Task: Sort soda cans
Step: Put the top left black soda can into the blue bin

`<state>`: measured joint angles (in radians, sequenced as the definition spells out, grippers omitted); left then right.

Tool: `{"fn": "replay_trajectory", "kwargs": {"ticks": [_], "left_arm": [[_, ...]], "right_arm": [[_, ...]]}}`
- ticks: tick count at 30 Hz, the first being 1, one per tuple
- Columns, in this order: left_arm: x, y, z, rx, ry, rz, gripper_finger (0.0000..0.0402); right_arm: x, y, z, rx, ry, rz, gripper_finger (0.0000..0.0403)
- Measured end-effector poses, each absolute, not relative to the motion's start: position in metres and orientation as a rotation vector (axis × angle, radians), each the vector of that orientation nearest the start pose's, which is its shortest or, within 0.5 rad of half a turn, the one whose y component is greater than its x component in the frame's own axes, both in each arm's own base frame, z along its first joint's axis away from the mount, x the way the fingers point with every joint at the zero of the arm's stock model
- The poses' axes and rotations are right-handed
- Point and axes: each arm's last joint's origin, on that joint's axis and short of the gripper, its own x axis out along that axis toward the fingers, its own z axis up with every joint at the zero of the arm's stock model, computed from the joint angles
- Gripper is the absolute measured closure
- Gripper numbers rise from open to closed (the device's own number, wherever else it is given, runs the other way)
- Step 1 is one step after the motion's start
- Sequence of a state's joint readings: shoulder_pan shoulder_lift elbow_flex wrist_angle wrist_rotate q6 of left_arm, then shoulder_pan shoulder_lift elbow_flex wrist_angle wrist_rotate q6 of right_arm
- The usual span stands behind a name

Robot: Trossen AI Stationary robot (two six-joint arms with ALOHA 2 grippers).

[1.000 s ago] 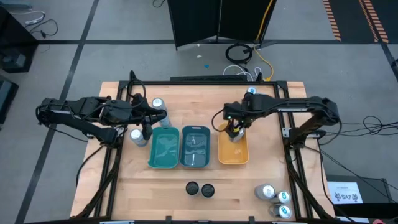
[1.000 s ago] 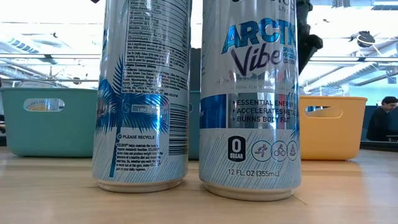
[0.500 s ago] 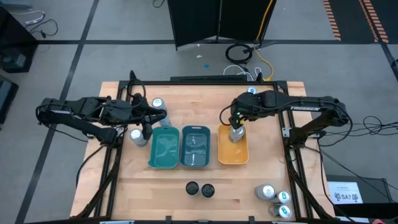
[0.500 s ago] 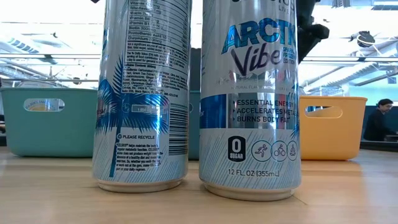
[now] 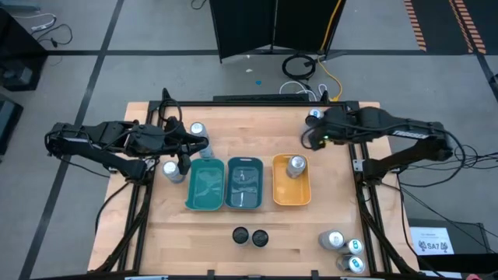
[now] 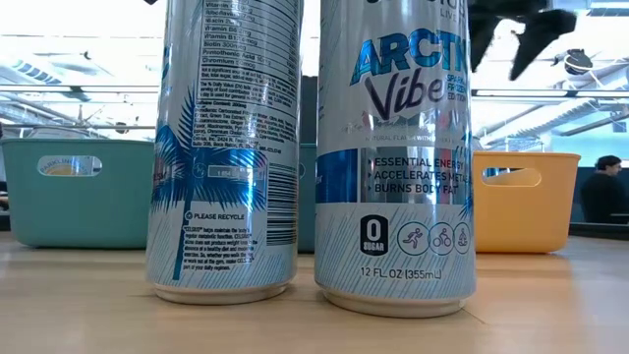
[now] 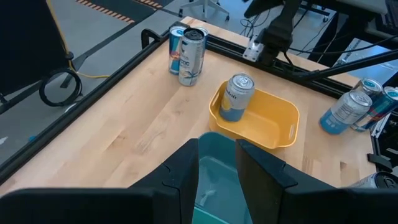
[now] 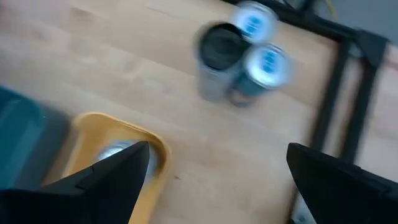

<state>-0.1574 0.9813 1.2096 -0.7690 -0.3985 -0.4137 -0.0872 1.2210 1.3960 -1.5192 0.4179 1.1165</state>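
Observation:
My right gripper (image 5: 313, 140) is open and empty, above the table to the far right of the orange tray (image 5: 291, 196); it also shows in the low view (image 6: 511, 34). A silver soda can (image 5: 296, 166) stands upright in the orange tray (image 7: 273, 121). My left gripper (image 5: 187, 162) waits at the far left corner of the teal tray (image 5: 204, 187), its fingers (image 7: 186, 171) a narrow gap apart over the rim; whether they touch it I cannot tell. Two blue-and-silver cans (image 6: 393, 157) stand at the near edge.
A second, blue-grey tray (image 5: 244, 183) sits between the teal and orange ones. Cans stand at the far left (image 5: 197, 130), beside the left gripper (image 5: 173, 171), at the far right (image 8: 239, 53) and in a cluster at the near right corner (image 5: 346, 247).
My right gripper has let go of the silver can, risen, and gone toward the table's far right corner. The can stays upright in the orange tray.

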Motion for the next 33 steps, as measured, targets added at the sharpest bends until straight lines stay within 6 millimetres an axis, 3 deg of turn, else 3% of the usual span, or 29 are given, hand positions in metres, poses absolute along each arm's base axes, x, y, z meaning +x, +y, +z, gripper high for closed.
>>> {"fn": "replay_trajectory", "kwargs": {"ticks": [7,16,21,33], "left_arm": [[0.179,-0.017,0.388,-0.254,0.463,0.338,0.0285],[0.179,-0.017,0.388,-0.254,0.464,0.338,0.0285],[0.179,-0.017,0.388,-0.253,0.463,0.338,0.0285],[0.179,-0.017,0.388,-0.252,0.459,0.345,0.0285]], "right_arm": [[0.160,-0.016,0.364,0.776,0.872,-1.083,0.0030],[0.149,0.008,0.305,0.974,0.875,-0.978,0.0030],[0.149,0.020,0.286,1.042,0.876,-0.979,0.0030],[0.153,0.033,0.278,1.028,0.908,-0.979,0.0030]]}}
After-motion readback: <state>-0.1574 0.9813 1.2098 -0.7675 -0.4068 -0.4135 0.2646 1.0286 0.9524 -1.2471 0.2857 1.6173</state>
